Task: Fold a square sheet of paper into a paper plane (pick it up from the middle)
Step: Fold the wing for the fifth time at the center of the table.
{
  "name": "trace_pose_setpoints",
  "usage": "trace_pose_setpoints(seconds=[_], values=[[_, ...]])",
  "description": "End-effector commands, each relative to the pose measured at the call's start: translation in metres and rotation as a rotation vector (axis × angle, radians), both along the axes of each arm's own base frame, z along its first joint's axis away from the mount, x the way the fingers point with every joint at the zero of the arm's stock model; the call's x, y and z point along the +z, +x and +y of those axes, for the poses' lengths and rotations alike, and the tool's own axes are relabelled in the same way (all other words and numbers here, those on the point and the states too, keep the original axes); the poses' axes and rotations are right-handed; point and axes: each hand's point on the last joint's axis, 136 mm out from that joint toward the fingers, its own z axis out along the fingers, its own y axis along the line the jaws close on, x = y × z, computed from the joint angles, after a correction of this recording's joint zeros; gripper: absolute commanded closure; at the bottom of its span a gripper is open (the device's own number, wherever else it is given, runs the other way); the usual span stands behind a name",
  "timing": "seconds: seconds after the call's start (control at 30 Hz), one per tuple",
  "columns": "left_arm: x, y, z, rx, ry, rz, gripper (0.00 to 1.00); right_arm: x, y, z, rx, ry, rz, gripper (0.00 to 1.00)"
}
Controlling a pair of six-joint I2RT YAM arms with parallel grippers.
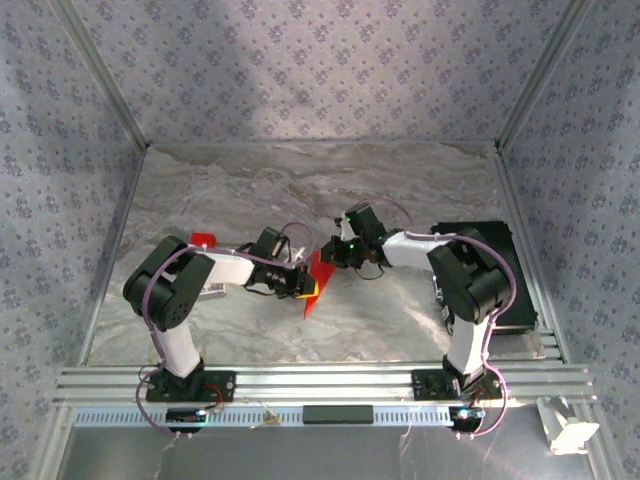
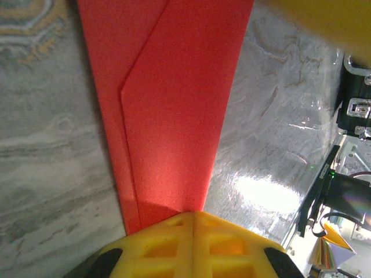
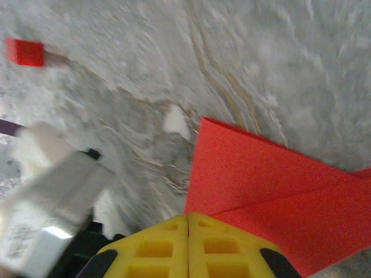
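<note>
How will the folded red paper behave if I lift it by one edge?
Probably very light: the red paper is a thin sheet, lying under the shut left pincer and nearly shut right pincer. Its layered folds likely stiffen it along the creases, though free corners may droop. Pushed, it might buckle rather than slide.

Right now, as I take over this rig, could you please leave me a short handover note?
Left gripper: shut, pressing on one end of the red paper.
Right gripper: nearly shut, at another edge of the same paper.
Paper: lying near the middle of the table, folded into a narrow, layered, tapering shape with a diagonal flap showing.
Small red piece: lying apart, farther left, not held.
Done: pickup and several folds.
Left: I cannot tell whether any fold is missing. Probably press the creases, then leave the plane on the table.
</note>
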Motion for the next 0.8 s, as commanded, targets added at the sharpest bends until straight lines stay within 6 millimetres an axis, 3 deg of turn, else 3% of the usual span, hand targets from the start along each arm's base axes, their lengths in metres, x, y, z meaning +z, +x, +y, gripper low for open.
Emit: trace_pose_setpoints(seconds=[0.0, 0.23, 0.43, 0.53, 0.77], values=[[-0.031, -0.023, 0.014, 0.007, 0.119, 0.075, 1.0, -0.034, -0.009, -0.015, -0.039, -0.073, 0.096, 0.94], [-0.013, -0.015, 0.007, 0.007, 0.087, 0.044, 1.0, -0.05, -0.011, -0.032, -0.107, -0.087, 0.121, 0.96], [0.036, 0.002, -0.01, 0.032, -0.021, -0.037, 0.97, -0.049, -0.012, -0.034, -0.114, -0.099, 0.12, 0.97], [0.051, 0.002, -0.014, 0.011, -0.045, -0.061, 0.97, -0.049, -0.011, -0.034, -0.116, -0.099, 0.121, 0.97], [0.043, -0.013, -0.022, -0.056, -0.051, -0.002, 0.97, -0.049, -0.011, -0.034, -0.117, -0.099, 0.122, 0.97]])
